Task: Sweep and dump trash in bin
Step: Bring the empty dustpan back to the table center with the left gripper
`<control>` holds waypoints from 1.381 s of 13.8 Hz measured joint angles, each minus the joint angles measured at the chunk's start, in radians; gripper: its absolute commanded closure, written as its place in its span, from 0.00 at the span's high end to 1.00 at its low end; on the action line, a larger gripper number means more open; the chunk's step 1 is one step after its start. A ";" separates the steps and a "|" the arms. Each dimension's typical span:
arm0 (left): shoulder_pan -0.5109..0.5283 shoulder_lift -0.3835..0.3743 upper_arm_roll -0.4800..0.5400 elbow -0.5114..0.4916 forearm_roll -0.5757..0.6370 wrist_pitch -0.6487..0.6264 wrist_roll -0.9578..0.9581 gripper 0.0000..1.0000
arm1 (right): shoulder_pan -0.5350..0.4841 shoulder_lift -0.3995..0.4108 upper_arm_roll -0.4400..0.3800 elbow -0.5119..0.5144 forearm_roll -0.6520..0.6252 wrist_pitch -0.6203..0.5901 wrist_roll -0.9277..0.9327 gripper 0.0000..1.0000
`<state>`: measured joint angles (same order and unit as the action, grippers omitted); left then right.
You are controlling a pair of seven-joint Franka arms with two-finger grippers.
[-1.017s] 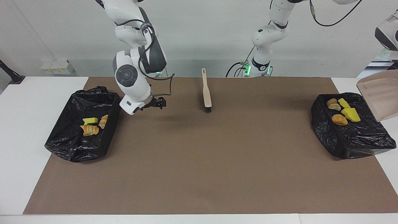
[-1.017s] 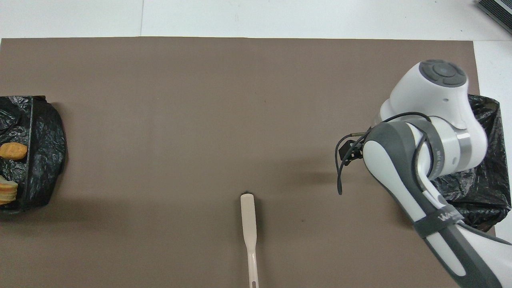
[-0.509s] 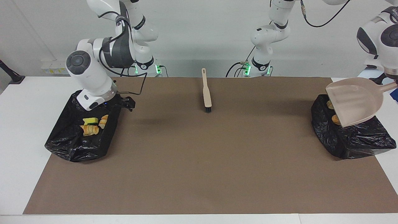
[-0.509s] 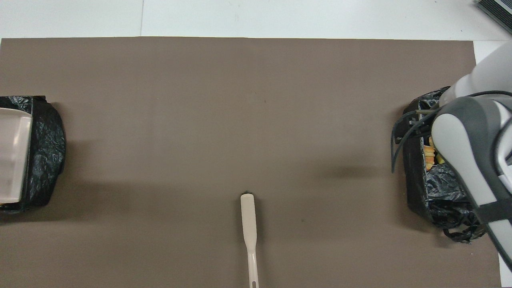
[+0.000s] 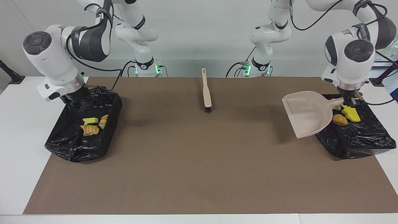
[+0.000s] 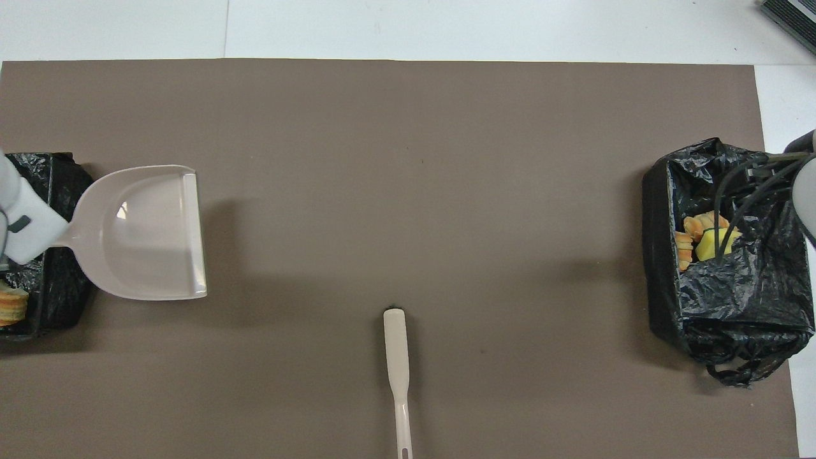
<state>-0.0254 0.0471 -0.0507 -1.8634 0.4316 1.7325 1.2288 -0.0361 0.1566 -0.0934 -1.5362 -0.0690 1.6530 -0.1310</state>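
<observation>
The beige dustpan (image 5: 306, 113) (image 6: 143, 233) hangs empty over the brown mat, beside the black-bagged bin (image 5: 354, 140) (image 6: 60, 185) at the left arm's end. My left gripper (image 5: 349, 100) is shut on its handle, over that bin. Yellow and brown trash (image 5: 345, 115) (image 6: 11, 305) lies in this bin. More trash (image 5: 91, 124) (image 6: 701, 236) lies in the other black bin (image 5: 62, 143) (image 6: 663, 255) at the right arm's end. My right gripper (image 5: 81, 95) hangs open and holds nothing, over that bin's half farthest from the robots.
The beige brush (image 5: 206, 93) (image 6: 396, 357) lies on the brown mat (image 5: 199, 161) midway between the arms, close to the robots, bristles pointing away from them. White table shows past the mat at both ends.
The left arm swung the dustpan from beside and over its bin out over the mat, now level. The right arm moved off the mat to over its bin.
</observation>
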 measured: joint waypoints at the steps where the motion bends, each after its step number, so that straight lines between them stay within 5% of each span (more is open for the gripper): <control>1: -0.052 0.004 -0.001 -0.018 -0.034 -0.001 -0.113 0.00 | 0.003 -0.025 0.000 0.004 0.000 -0.006 0.002 1.00; 9: -0.346 0.111 -0.003 -0.030 -0.412 0.085 -0.993 0.00 | 0.038 -0.131 0.007 -0.001 0.009 -0.117 0.107 1.00; 15: -0.491 0.242 -0.002 0.117 -0.513 0.157 -1.428 0.00 | 0.039 -0.131 0.010 -0.009 0.070 -0.119 0.210 1.00; 19: -0.534 0.263 -0.004 0.135 -0.536 0.201 -1.638 0.00 | 0.052 -0.133 0.027 -0.009 0.085 -0.119 0.252 1.00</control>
<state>-0.5594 0.3105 -0.0544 -1.7283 -0.1043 1.9336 -0.4090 0.0157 0.0235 -0.0668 -1.5455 0.0158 1.5339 0.1212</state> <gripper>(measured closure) 0.683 0.000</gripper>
